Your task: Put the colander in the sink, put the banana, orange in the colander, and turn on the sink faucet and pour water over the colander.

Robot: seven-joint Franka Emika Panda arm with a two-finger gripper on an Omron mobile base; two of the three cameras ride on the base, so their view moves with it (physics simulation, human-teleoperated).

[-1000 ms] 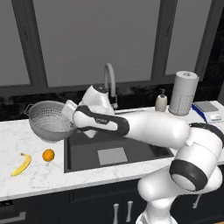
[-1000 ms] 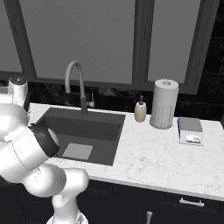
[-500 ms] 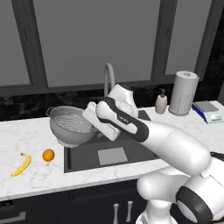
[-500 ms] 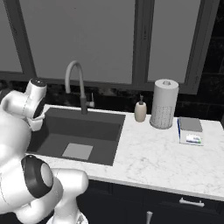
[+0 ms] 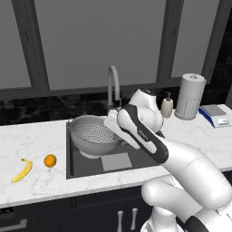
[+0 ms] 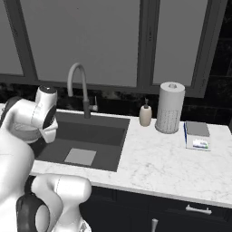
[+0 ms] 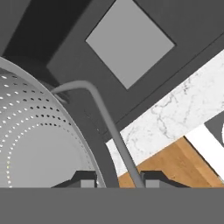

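The colander [image 5: 92, 132], a perforated silver bowl, hangs tilted over the left half of the sink [image 5: 136, 162]. My gripper [image 5: 112, 123] is shut on its right rim beside the handle. In the hand view the colander [image 7: 30, 135] curves in from the left. Its thin wire handle [image 7: 105, 118] runs down between my gripper's [image 7: 117, 180] tips, above the dark sink with its lighter square [image 7: 129, 41]. The banana [image 5: 22, 170] and the orange [image 5: 50, 160] lie on the counter left of the sink. The sink faucet [image 5: 113, 84] arches up behind the basin [image 6: 97, 133], seen as a grey gooseneck faucet [image 6: 77, 86].
A white paper-towel roll [image 5: 190, 96], a soap bottle [image 5: 167, 106] and a blue-and-white flat item [image 5: 215, 113] stand on the right counter. A dark backsplash and windows close off the back. My own arm fills the lower left of the right base view.
My arm swung right and carried the colander from above the left counter to over the sink's left half. Banana and orange stayed put.
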